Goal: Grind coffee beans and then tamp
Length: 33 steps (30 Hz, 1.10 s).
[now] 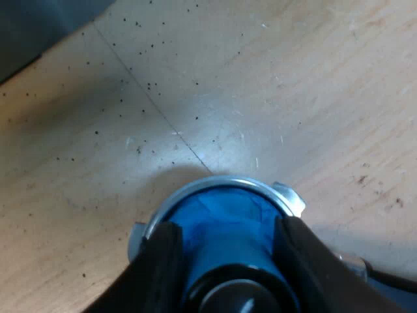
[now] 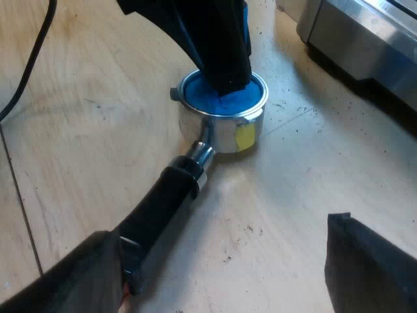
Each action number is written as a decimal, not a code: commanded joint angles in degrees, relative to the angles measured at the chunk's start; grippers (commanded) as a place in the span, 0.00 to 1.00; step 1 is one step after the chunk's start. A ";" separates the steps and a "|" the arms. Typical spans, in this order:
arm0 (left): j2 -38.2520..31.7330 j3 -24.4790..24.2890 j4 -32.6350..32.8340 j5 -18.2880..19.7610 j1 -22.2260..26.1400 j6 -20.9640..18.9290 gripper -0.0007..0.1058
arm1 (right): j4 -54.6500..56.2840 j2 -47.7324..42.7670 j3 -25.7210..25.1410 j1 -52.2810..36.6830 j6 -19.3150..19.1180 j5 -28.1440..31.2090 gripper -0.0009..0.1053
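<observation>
inspector: item one, the left gripper [image 1: 229, 264]. its two black fingers [image 1: 163, 267] are clamped on the blue tamper [image 1: 225, 218], one on each side of its body. the tamper stands upright inside the basket of the metal holder [image 1: 195, 188], and its blue face fills the rim.

clerk: and the holder?

inspector: loose. it rests on the wooden table [image 1: 260, 78], near the espresso machine [image 2: 365, 32] but not locked into it. there is a yellow label [image 2: 245, 135] on the basket wall. the dark handle [image 2: 163, 208] runs out toward the right gripper [image 2: 225, 228], whose fingers are spread wide. the handle's end lies just beside one of them, and as far as i can judge it is not grasped. coffee specks [image 1: 153, 85] are scattered over the table.

clerk: step in hand?

inspector: tamping, in my judgement. any grounds are hidden under the tamper, so i cannot confirm the fill.

clerk: what does the next move call for?

inspector: a straight, level press downward. nothing restrains the holder, so an off-centre push could tilt or slide it. closing the right gripper on the handle would steady it. after that, a straight lift out.
</observation>
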 commanded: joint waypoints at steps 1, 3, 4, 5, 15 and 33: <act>2.62 3.02 3.54 -4.83 -0.24 -0.24 0.01 | -0.43 -0.04 0.06 0.18 -0.04 -0.40 0.63; 2.62 2.49 3.75 -4.83 -0.24 -0.24 0.01 | -0.43 -0.04 0.06 0.18 -0.04 -0.40 0.63; 2.62 2.23 4.11 -4.83 -0.24 -0.24 0.01 | -0.43 -0.04 0.06 0.18 -0.04 -0.40 0.63; 2.62 1.67 4.48 -4.72 -0.24 -0.24 0.01 | -0.63 -0.04 0.06 0.18 -0.04 -0.40 0.63; -1.77 -3.44 6.67 -4.72 -0.24 0.23 0.01 | -4.68 -0.04 0.06 0.18 -0.64 -0.40 0.63; -9.64 -11.18 11.10 -5.56 1.38 1.00 0.01 | -9.48 -0.04 0.06 0.18 -1.06 -0.29 0.63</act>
